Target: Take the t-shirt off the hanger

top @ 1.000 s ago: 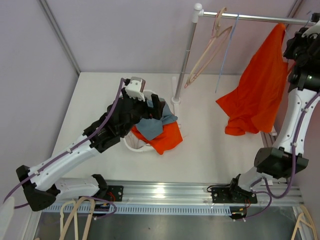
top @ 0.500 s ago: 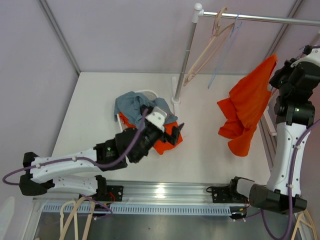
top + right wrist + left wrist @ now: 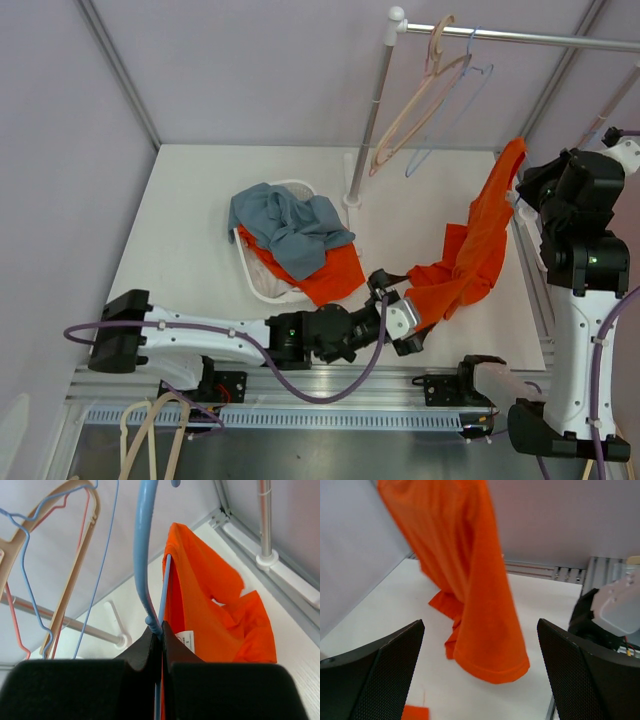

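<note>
The orange t-shirt point(image 3: 470, 250) hangs on a blue hanger point(image 3: 142, 545). My right gripper point(image 3: 161, 627) is shut on the hanger's neck and holds it off the rail, at the right of the table point(image 3: 520, 165). The shirt point(image 3: 200, 600) drapes down from the hanger, its lower part hanging above the table. My left gripper point(image 3: 403, 314) is open, well above the table beside the shirt's lower hem. In the left wrist view the shirt point(image 3: 475, 580) hangs just ahead of the gap between the open fingers point(image 3: 375, 680), untouched.
A white basket point(image 3: 262, 288) with grey and orange clothes sits mid-table. The rack's pole point(image 3: 370, 110) and rail point(image 3: 520, 37) carry beige hangers point(image 3: 420, 90) and a blue wire hanger point(image 3: 455, 105). The rack's right foot point(image 3: 267, 560) stands behind the shirt. An aluminium rail point(image 3: 330, 385) runs along the near edge.
My left arm swung from the basket to the right, up to the shirt's hem. My right arm brought the hanger and shirt lower and leftward, off the rail.
</note>
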You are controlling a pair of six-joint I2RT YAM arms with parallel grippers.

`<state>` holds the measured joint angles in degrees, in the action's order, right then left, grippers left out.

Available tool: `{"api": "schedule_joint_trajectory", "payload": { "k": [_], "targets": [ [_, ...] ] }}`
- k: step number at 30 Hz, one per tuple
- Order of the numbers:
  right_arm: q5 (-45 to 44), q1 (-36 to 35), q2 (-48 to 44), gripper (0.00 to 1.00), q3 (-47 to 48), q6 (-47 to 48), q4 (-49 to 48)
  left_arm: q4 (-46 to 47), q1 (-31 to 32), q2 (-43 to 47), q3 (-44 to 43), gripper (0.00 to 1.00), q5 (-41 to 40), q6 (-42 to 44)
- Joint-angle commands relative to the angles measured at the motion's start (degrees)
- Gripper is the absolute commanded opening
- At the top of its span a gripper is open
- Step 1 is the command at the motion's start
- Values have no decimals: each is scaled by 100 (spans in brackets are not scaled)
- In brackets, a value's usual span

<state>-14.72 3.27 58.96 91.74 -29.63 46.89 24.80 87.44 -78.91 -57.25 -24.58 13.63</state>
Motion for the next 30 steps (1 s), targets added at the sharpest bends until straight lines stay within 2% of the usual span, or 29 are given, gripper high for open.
{"api": "schedule_joint_trajectory", "payload": {
  "k": [1, 5, 16, 18, 20, 21, 22, 24, 30],
  "targets": [
    [-145, -160, -77, 0, 247, -298, 21, 859, 98, -185, -278, 100, 593, 246],
    [-136, -239, -78, 0, 388, -246, 65, 966, 98, -282, -330, 99, 1086, 158],
    [57, -484, -69, 0, 485, -184, 74, 966, 10, -1328, -1112, 99, 709, 404],
    [92, -511, -60, 0, 476, -175, 74, 782, -86, -1451, -1332, 95, 805, 281],
    [101, -546, -60, 0, 467, -175, 74, 659, -165, -1600, -1524, 65, 823, 106],
    [101, -555, -69, 0, 467, -158, 74, 475, -218, -1653, -1604, 50, 588, 44],
    [101, -564, -69, 0, 458, -131, 74, 326, -236, -1784, -1683, 23, 394, -44],
    [75, -564, -69, 0, 467, -105, 74, -78, -236, -1882, -2035, 1, -97, -36],
    [-109, -582, 63, 0, 283, 124, -13, -195, -35, -1338, -1834, 1, -486, 236]
  ]
}}
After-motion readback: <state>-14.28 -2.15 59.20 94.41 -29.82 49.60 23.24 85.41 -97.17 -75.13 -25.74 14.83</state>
